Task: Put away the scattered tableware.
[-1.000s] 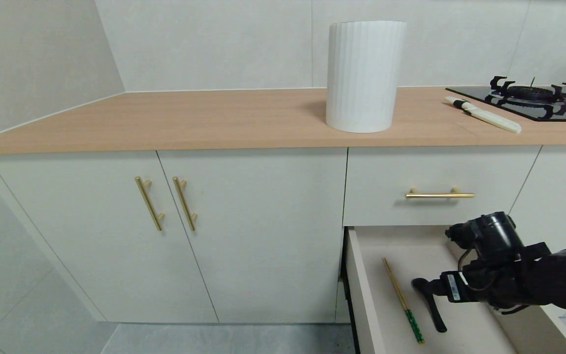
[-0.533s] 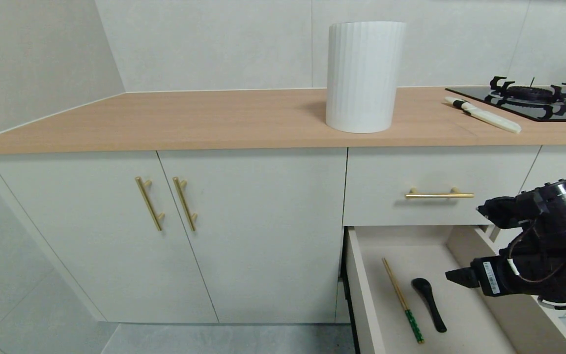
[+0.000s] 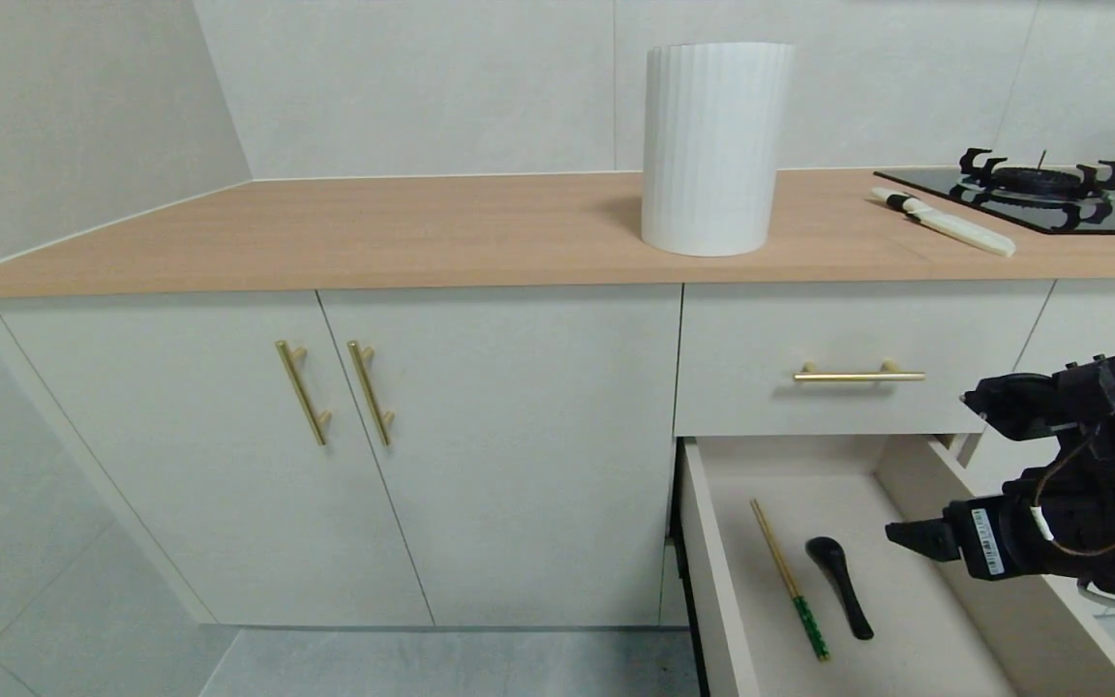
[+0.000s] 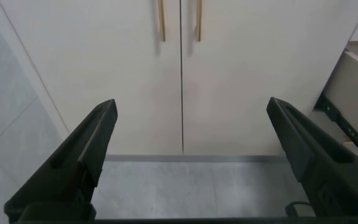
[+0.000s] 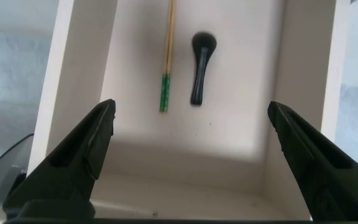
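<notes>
An open drawer [image 3: 708,571] below the counter holds a pair of wooden chopsticks [image 3: 788,581] with green ends and a black spoon [image 3: 838,586], lying side by side. Both also show in the right wrist view: chopsticks [image 5: 168,56], spoon [image 5: 199,65]. My right gripper [image 3: 940,469] hangs open and empty above the drawer's right side, well clear of the spoon; in its own view the right gripper [image 5: 190,109] spans the drawer [image 5: 73,93]. A white knife [image 3: 945,221] lies on the counter by the stove. My left gripper [image 4: 191,104] is open, low, facing the cabinet doors.
A tall white ribbed canister [image 3: 709,145] stands on the wooden counter [image 3: 374,232]. A black gas stove [image 3: 1041,189] is at the far right. A shut drawer with a gold handle [image 3: 858,375] sits above the open one. Double cabinet doors [image 3: 345,445] are shut.
My right gripper rose out of the drawer and drew back to the right, away from the spoon. The spoon and chopsticks stay in the drawer. The head view shifted slightly.
</notes>
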